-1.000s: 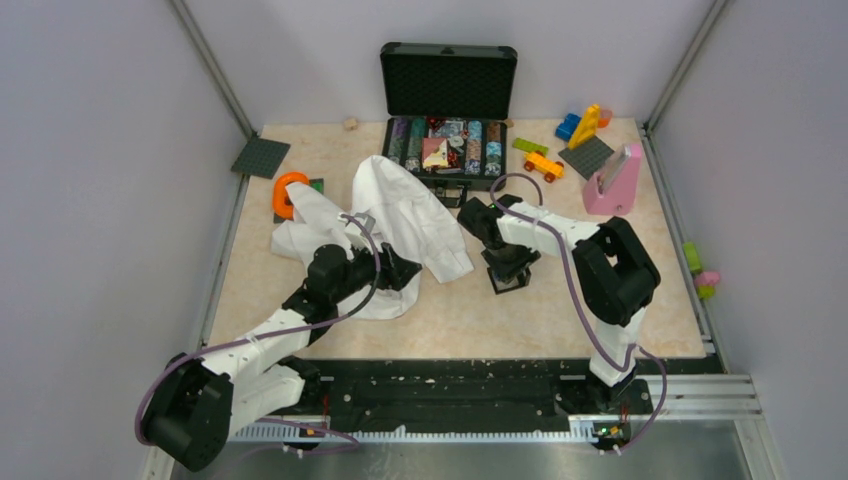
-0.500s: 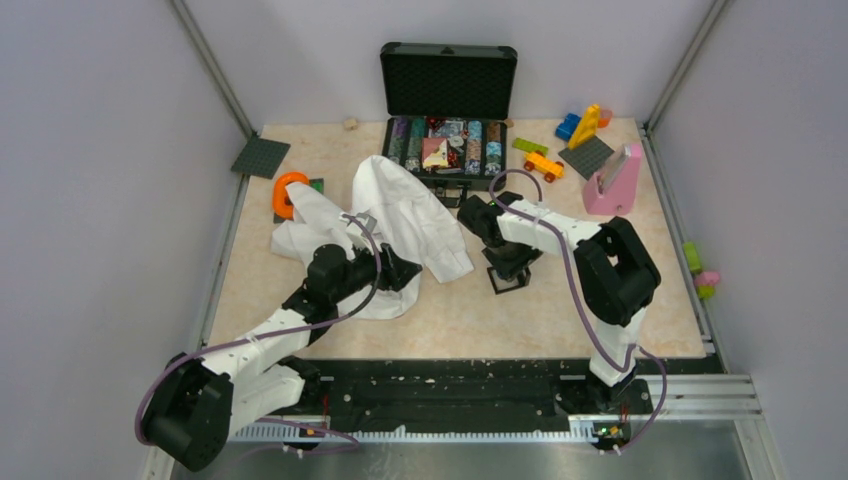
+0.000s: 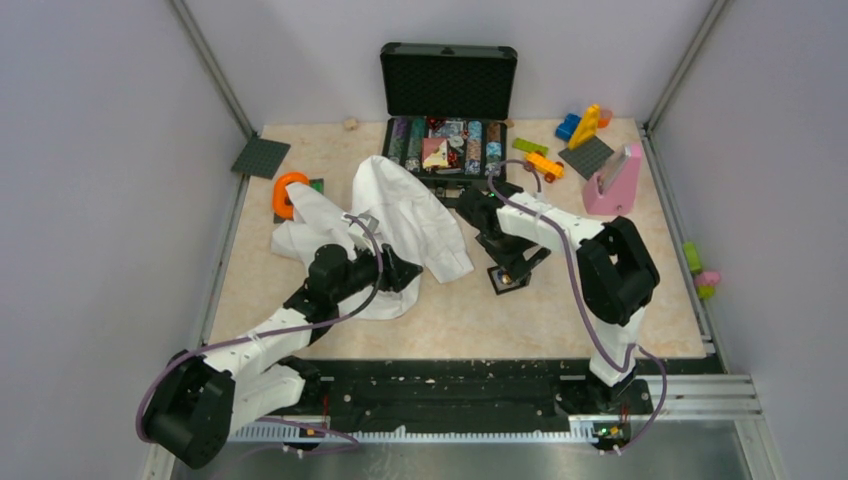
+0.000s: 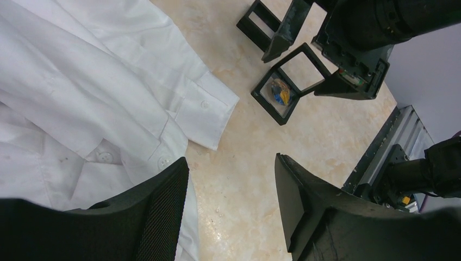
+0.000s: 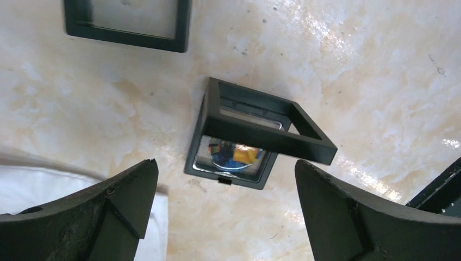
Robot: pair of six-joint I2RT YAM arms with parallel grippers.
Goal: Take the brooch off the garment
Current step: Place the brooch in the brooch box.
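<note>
**A:** ok, what was actually changed in that last second?

**B:** the right gripper was raised a little, still over the frame. A second earlier the frame was partly hidden under it. The jaws were left spread wide, with nothing pinched.

**A:** and the brooch?

**B:** it was found lying inside the open frame, just right of the shirt and clear of the cloth. The left gripper was barely shifted, parked at the shirt's near edge, jaws only partly open. Removal could be called pretty much done.
</note>
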